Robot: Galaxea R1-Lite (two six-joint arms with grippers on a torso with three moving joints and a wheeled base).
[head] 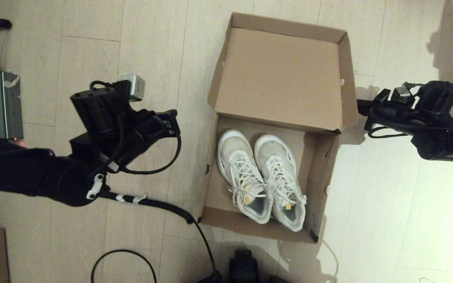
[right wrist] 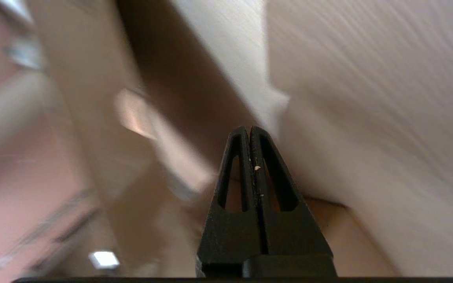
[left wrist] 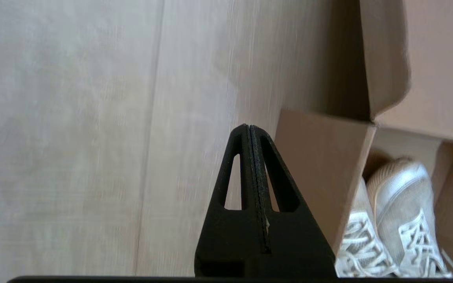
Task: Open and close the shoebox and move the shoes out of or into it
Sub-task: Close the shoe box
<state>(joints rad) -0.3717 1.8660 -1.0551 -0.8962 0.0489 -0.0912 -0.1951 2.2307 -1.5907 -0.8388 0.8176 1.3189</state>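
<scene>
I am holding both clenched, empty: the left end effector (left wrist: 250,129) beside the shoebox (head: 210,165), the right end effector (right wrist: 249,129) by its lid (head: 281,78). I am risking shoving the box and jostling the shoes (head: 262,177).

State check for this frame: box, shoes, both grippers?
shoebox: open, lid folded back
shoes: both inside the box, side by side, laced
left gripper: shut, empty, beside the box's left wall
right gripper: shut, empty, by the lid's right edge
</scene>
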